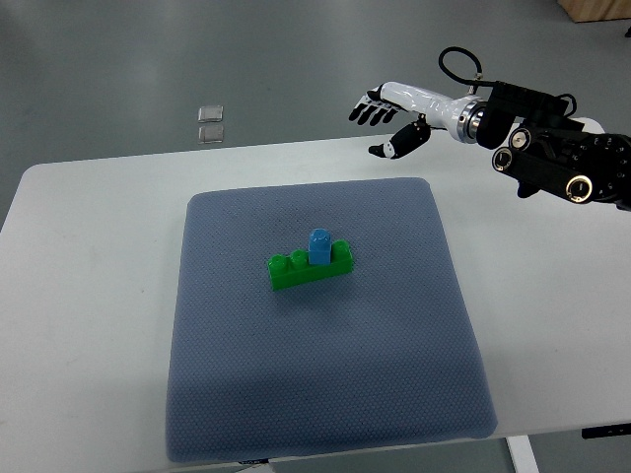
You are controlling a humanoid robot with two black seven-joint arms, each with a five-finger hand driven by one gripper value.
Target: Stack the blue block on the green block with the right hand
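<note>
Fingers (373,111) of right hand (394,118) spread, empty; a careless sweep could topple blue block (318,245) off green block (311,266).

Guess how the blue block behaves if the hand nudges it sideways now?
The blue block looks like rigid moulded plastic, so probably stiff and light. It sits upright on the green block, taller than wide, so a high push may tip it off. A low push would likely slide both across the grey mat. The right hand hangs open, well clear.
</note>
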